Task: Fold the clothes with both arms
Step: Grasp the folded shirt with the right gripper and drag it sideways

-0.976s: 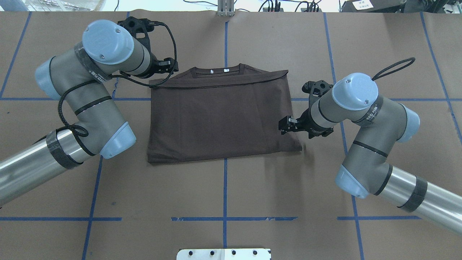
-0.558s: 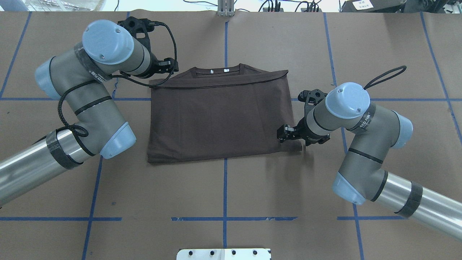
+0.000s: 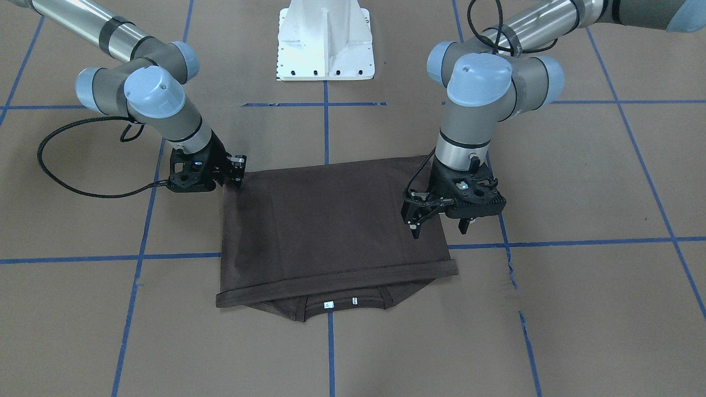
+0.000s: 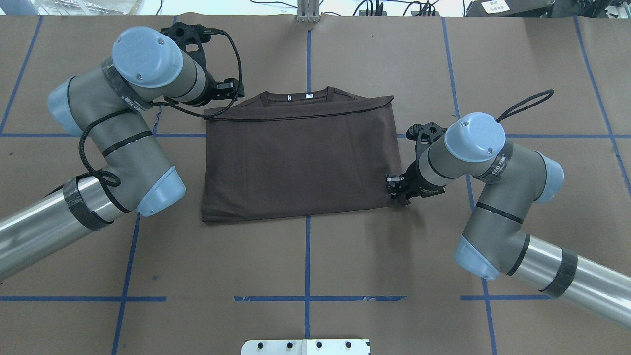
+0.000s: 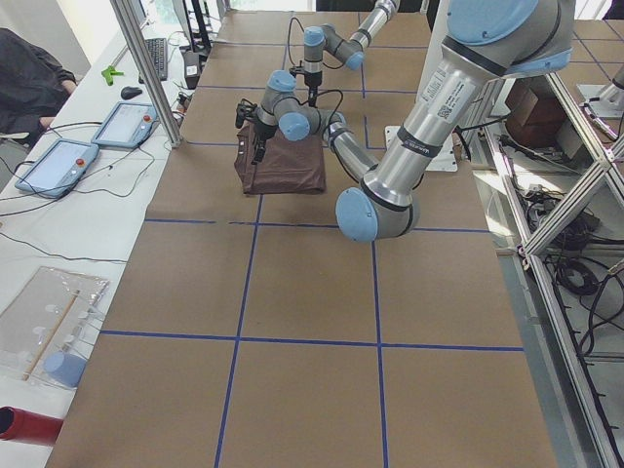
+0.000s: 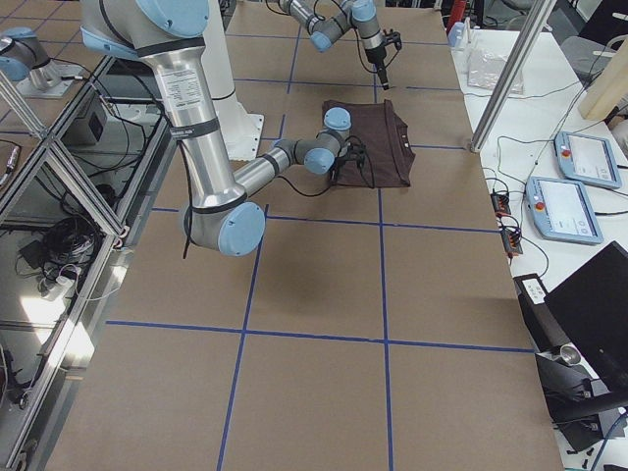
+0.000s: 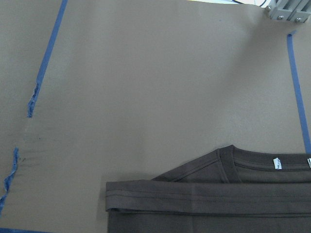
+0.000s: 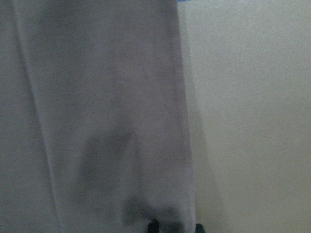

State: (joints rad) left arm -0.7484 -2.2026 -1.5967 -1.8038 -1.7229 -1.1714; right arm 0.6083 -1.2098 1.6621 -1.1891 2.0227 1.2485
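On the table [image 4: 315,256], which is covered in brown paper and crossed by blue tape lines [image 4: 307,246], everything is placed as seen in the overhead view. The left arm [image 4: 123,128] is brought in from 8 o'clock and bent toward 11 o'clock. The right arm [image 4: 493,172] is brought in from 4 o'clock and bent back toward the middle. The shirt [image 4: 300,162], dark brown, is laid flat at the centre of the table. It is folded into a rough rectangle, with its hem doubled up to a line just short of the neck.

The left claw [image 3: 438,227] is held over the shirt's 10 o'clock corner. It is pointed down, and its fingers [image 3: 415,229] are seen spread apart in the front-facing view. The right claw [image 4: 397,190] is set down at the shirt's 4 o'clock corner, against the cloth. Whether that corner is pinched cannot be told, since only blurred cloth is shown by the right wrist camera.

The ribbed collar [image 4: 298,96] is left uncovered at the 12 o'clock edge. Small white labels [image 4: 309,96] are seen inside it.
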